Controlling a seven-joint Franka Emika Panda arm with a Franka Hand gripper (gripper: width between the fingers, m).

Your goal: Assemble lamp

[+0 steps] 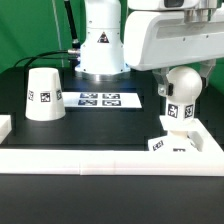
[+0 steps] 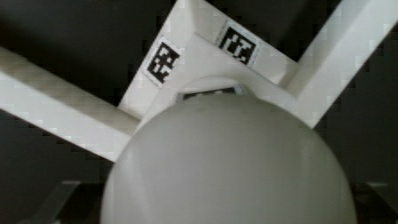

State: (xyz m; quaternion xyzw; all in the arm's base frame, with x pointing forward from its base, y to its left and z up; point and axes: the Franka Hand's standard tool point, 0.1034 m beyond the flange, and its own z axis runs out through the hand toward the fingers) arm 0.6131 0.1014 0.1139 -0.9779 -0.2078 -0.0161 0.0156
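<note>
The white round-headed bulb (image 1: 182, 86) stands upright with its tagged stem on the small square base (image 1: 170, 146), at the exterior view's right. The base sits against the white front wall. My gripper (image 1: 179, 73) comes down from above and is shut on the bulb's head. In the wrist view the bulb head (image 2: 222, 150) fills the space between my dark fingers (image 2: 64, 203), and the tagged base (image 2: 192, 55) shows beyond it. The gripper's middle (image 2: 217, 208) lies on the bulb. The truncated-cone shade (image 1: 42, 93) stands alone at the exterior view's left, far from the gripper.
The marker board (image 1: 100, 99) lies flat at the middle back, in front of the robot's pedestal (image 1: 100, 45). A raised white wall (image 1: 90, 159) runs along the front and turns up at both ends. White rails (image 2: 54, 100) cross the wrist view.
</note>
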